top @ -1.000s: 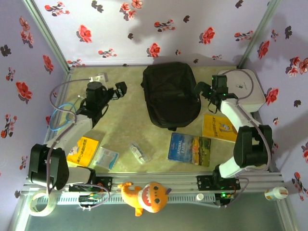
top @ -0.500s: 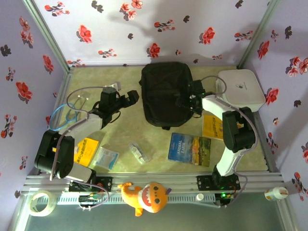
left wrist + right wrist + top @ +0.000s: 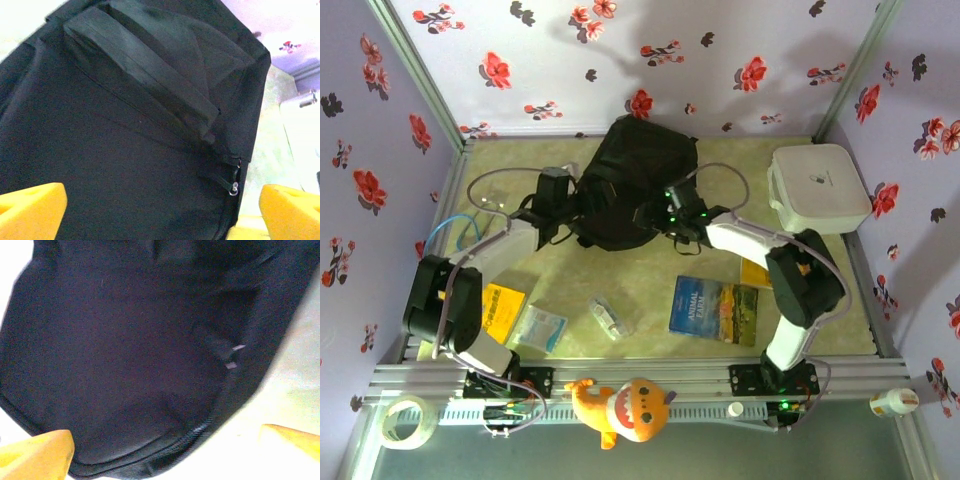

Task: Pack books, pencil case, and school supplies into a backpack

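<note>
Plainly the backpack is the thing in hand. It lies slumped at the far middle of the table, with an arm reaching in at each side.

The left hand is spread wide. Its yellow fingers stand apart at either edge of the left wrist view, with black fabric between them and nothing gripped. The right hand is likewise wide open, low over the bag's rounded edge. Whether either hand touches the cloth cannot be told.

The bag looks soft and limp, so it would likely sag, fold and slide on the table rather than lift as one piece. A pinch on the flat panel would probably gather only loose cloth. Better holds seem to be the small zip pull, also seen from the right wrist, and the folded strap across the panel. One hand may need to pin the bag while the other draws the zip.

Nothing is packed yet. The blue book, the pencil case and a yellow book lie nearer the arm bases. A second yellow book is partly under the right arm.
</note>
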You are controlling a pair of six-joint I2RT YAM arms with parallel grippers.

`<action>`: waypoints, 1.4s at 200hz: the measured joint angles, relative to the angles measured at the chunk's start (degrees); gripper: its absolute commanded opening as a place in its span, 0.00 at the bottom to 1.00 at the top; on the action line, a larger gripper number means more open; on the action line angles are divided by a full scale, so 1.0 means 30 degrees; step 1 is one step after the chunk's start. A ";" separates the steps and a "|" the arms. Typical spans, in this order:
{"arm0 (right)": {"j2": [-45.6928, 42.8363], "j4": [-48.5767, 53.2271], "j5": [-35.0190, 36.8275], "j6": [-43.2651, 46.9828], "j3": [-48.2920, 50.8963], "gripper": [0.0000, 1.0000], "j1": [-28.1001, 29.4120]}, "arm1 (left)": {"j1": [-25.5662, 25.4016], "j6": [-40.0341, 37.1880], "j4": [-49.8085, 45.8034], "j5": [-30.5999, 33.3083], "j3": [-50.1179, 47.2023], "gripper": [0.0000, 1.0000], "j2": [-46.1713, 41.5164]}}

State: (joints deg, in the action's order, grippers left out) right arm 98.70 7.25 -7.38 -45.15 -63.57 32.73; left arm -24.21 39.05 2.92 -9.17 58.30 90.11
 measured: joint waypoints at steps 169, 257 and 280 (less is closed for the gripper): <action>0.3730 0.0146 -0.4022 0.1683 -0.2397 0.38 -0.4291 | -0.3351 0.3133 -0.2521 -0.3315 0.6710 0.45 0.8153; 0.3723 -0.2171 -0.4488 0.1668 -0.0510 0.27 -0.4291 | -0.3723 0.4685 -0.2637 -0.4488 0.8189 0.34 0.9996; 0.3723 -0.2703 -0.4641 0.1384 -0.0197 0.27 -0.4299 | -0.3738 0.5107 -0.2594 -0.4670 0.8320 0.33 1.0324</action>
State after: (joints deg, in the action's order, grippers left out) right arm 109.86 -0.86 -21.30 -40.99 -64.16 19.84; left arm -35.42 54.37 -4.86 -23.18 83.26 121.08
